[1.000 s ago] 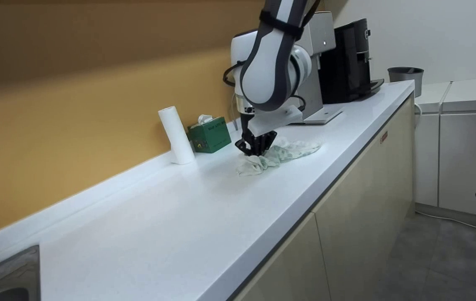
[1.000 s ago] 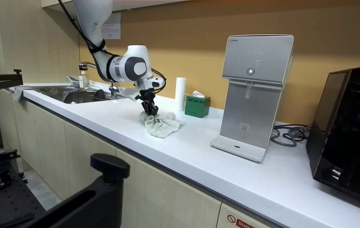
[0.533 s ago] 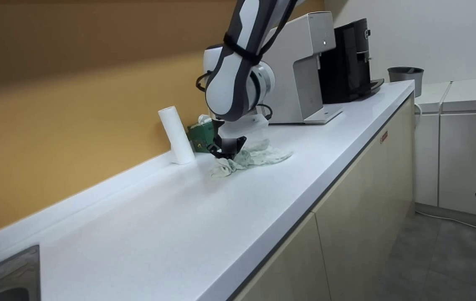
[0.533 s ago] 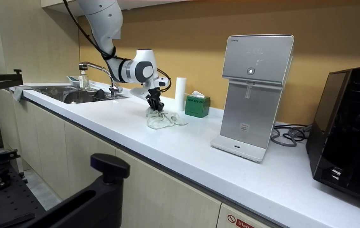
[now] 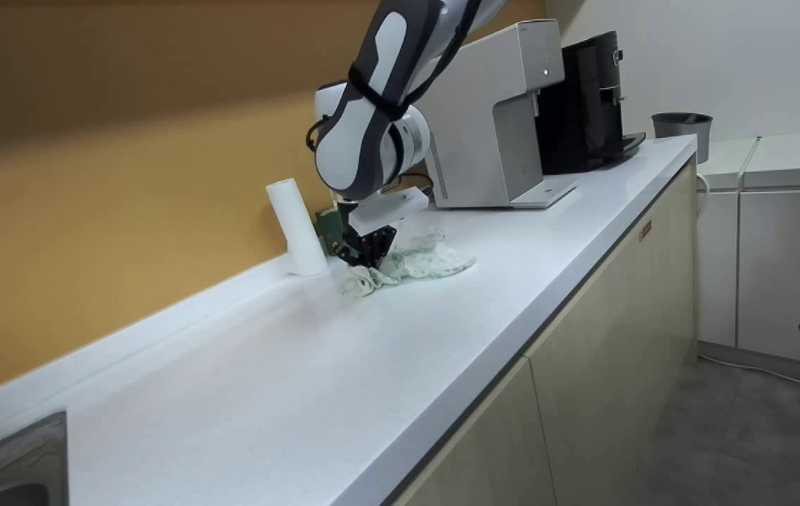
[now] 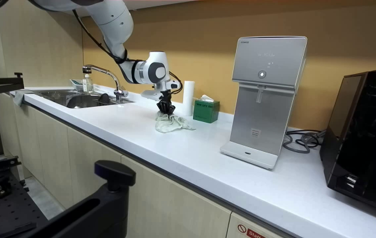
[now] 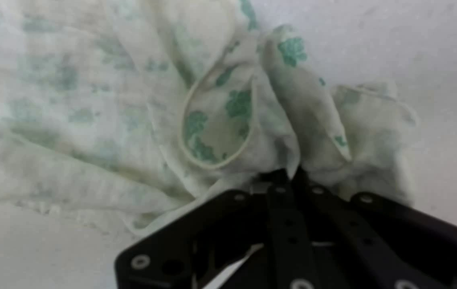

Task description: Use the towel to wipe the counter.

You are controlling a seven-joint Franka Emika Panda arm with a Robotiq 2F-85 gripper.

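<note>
The towel is a thin whitish cloth with green flower prints. It lies bunched on the white counter [image 5: 287, 379] in both exterior views, towel [image 5: 435, 260] and towel [image 6: 171, 125]. In the wrist view the towel [image 7: 84, 100] spreads to the left with folds and a loop near the jaws. My black gripper [image 5: 366, 264] points down at the towel's bunched end, and it also shows in an exterior view [image 6: 167, 113]. In the wrist view the gripper [image 7: 290, 174] is shut with a towel fold pinched between its fingertips. The fingertips are partly hidden by cloth.
A white paper roll [image 5: 296, 228] and a green tissue box [image 6: 206, 110] stand by the wall near the gripper. A grey water dispenser [image 6: 267, 102] and a black machine [image 6: 366, 142] stand along the counter. A sink [image 6: 82, 99] with a faucet lies at the far end.
My gripper has slid across the counter toward the back wall and paper roll, dragging the towel along. It now partly hides the tissue box in an exterior view. The grip stays shut.
</note>
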